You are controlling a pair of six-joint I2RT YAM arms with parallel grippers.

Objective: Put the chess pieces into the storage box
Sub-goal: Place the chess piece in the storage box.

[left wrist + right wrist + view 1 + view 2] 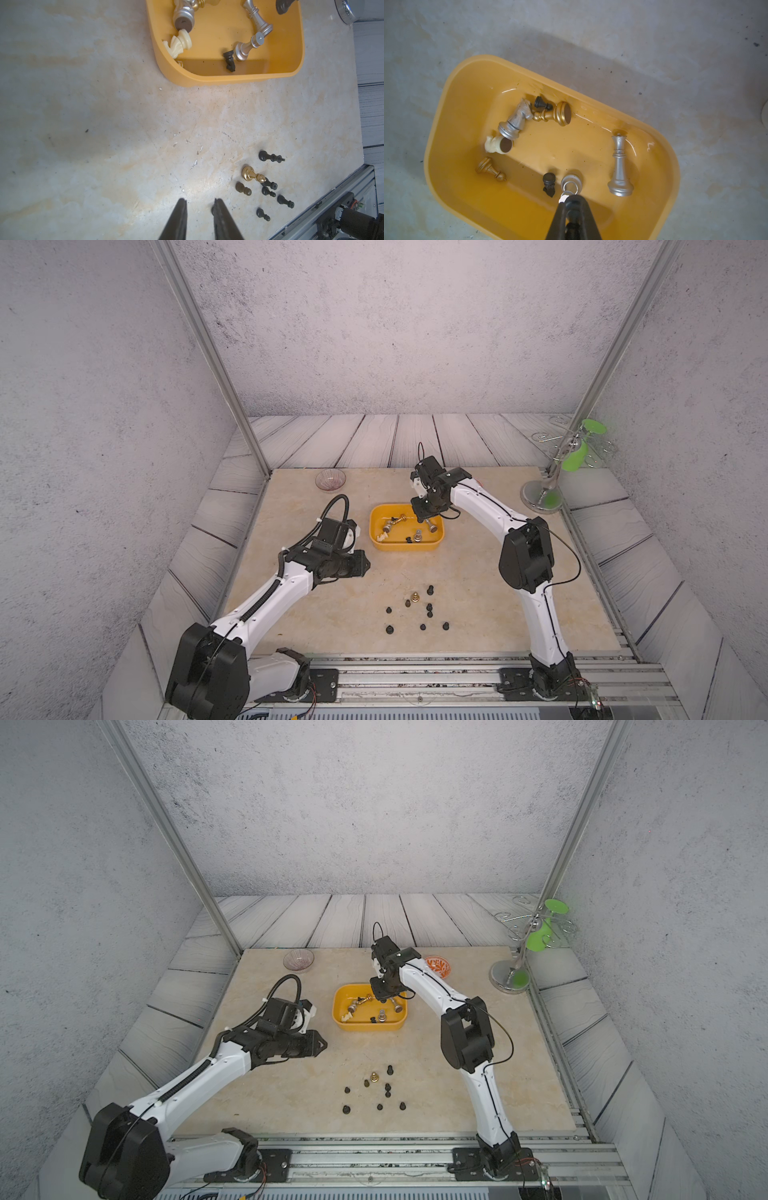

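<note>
The yellow-orange storage box (405, 548) (368, 1027) sits mid-table. Inside lie several chess pieces: silver ones (619, 166), a gold one (552, 114), a cream one (494, 145) and small black ones (549, 184). My right gripper (572, 199) (426, 512) hangs over the box, shut on a black chess piece (573, 215). Several loose black pieces (430, 590) (270, 156) and a gold one (414, 596) (250, 174) stand on the table nearer the front. My left gripper (200, 201) (365, 563) is open and empty, left of the box, above bare table beside that cluster.
A clear glass bowl (330, 480) stands at the back left. An orange-patterned bowl (437, 965) is behind the right arm. A metal stand (540, 495) holding a green cup (577, 456) occupies the back right corner. An aluminium rail (415, 672) runs along the front edge.
</note>
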